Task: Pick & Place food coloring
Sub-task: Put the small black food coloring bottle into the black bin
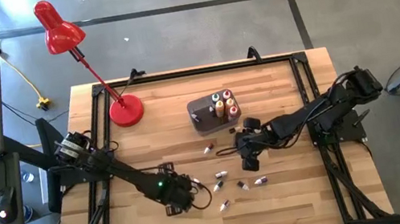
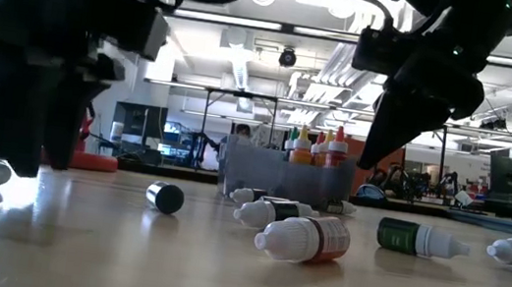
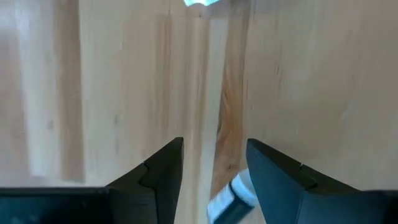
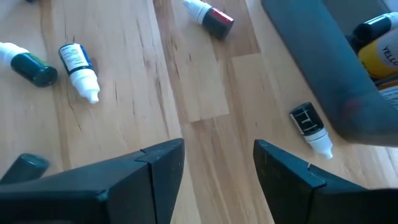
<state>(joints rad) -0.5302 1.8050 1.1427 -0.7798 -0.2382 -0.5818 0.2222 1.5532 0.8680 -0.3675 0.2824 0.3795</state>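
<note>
Right, we start at the near side, where our left gripper (image 1: 184, 197) hangs low over the wood, fingers parted and gripping nothing, and a bottle (image 3: 231, 198) peeks in just between the fingers (image 3: 163, 178), so we judge it is lined up to close on that one. Beside it lie more loose bottles (image 1: 220, 176) on their sides, scattered where they can be reached from above, with bare board all round and the near edge well clear. Moving to the middle, our right gripper (image 1: 248, 153) hovers with its jaws part open too, empty, over open wood; a red-labelled bottle (image 4: 210, 17) and a white-capped one (image 4: 80, 63) lie ahead of it, another (image 4: 310, 126) close by the tub. Further back sits the grey tub (image 1: 203, 113), five bottles (image 1: 223, 104) already standing upright inside, caps up, so that looks like the drop-off. Beyond, the red lamp (image 1: 126, 110) stands at the far left, well away from both arms.
</note>
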